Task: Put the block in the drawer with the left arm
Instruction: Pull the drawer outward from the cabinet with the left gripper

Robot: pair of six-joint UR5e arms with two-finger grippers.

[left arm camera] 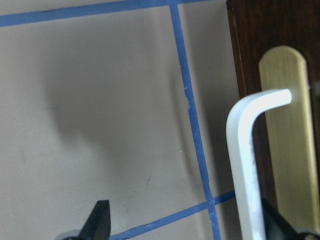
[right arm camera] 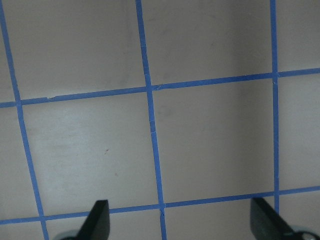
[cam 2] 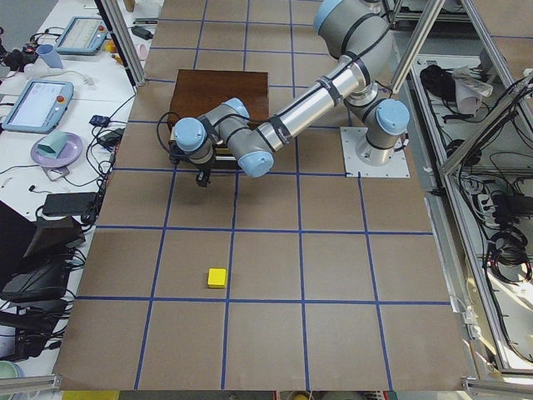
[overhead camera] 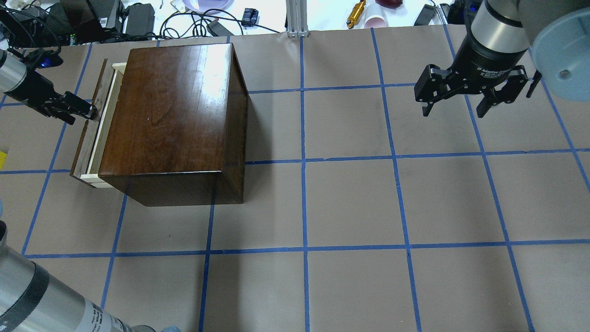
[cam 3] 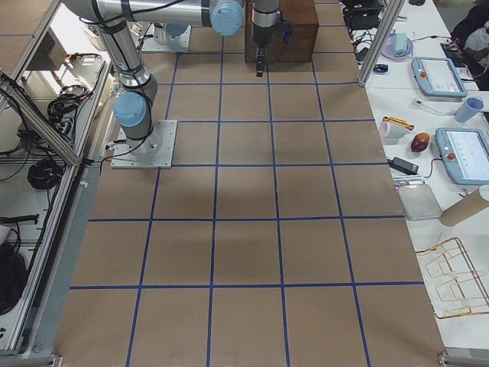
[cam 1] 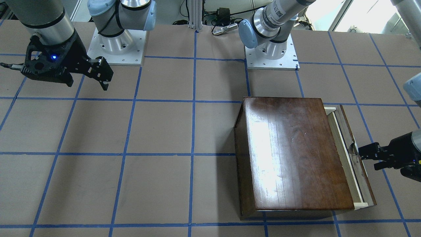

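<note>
The drawer (overhead camera: 94,131) sticks a little out of the dark wooden box (overhead camera: 175,115), showing a strip of pale wood behind its brown front panel (cam 1: 355,154). My left gripper (overhead camera: 78,110) is at that panel and stands open. In the left wrist view the pale metal handle (left arm camera: 245,165) on its brass plate lies between the fingers, close to the right-hand fingertip (left arm camera: 277,225). The yellow block (cam 2: 217,277) rests on the table, well away from the box toward the left end. My right gripper (overhead camera: 454,113) hangs open and empty over the far right.
The box (cam 1: 296,151) spans several grid squares on the robot's left half. Blue tape lines cross the brown table (overhead camera: 350,203). Cables, cups and tablets lie beyond the far edge (overhead camera: 193,16). The two arm bases (cam 1: 115,42) stand at the robot's side.
</note>
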